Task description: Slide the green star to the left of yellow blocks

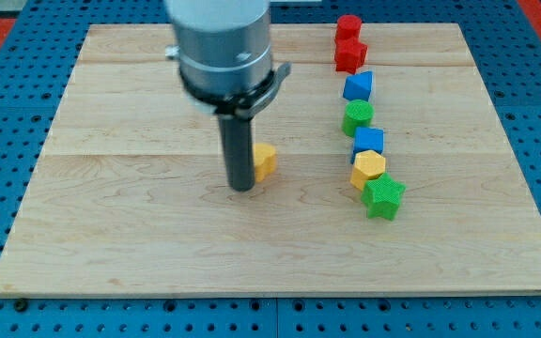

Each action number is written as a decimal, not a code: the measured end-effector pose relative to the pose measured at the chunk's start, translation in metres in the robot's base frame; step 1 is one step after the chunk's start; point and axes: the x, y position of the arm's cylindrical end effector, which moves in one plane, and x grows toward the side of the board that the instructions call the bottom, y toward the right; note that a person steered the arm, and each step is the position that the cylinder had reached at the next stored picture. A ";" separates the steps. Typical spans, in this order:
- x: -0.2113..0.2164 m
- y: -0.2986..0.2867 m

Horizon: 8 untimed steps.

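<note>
Rod-tipped and gripperless, my arm stands over the wooden board [111, 235], its grey housing filling the view's top centre and the dark rod dropping straight down to the table. My tip [241, 190] meets the wood near the middle of the board, with nothing to open or shut and nothing clamped. Just to the view's right of the rod, touching or nearly touching it, sits a small yellow block [265, 161]; the rod hides part of it, so I cannot make out its shape.

Well apart from my tip, toward the view's right, a loose column of blocks runs from the view's top downward. Two red blocks head it: a red cylinder-like block [348, 25] and, touching it below, a second red block [350, 54]. Next comes a blue block [358, 86], then a green round block [358, 117], then another blue block [368, 141], each close against its neighbour. Below those lies a yellow hexagonal block [368, 168], and pressed against its lower right edge is the green star [382, 196], the lowest piece in the column.

That green star lies to the view's right of the small yellow block by my rod, and slightly to the right of and below the yellow hexagonal block. A blue pegboard surface [7, 122] surrounds the board on all sides.
</note>
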 end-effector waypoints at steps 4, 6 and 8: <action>0.087 0.063; 0.068 0.190; 0.010 0.091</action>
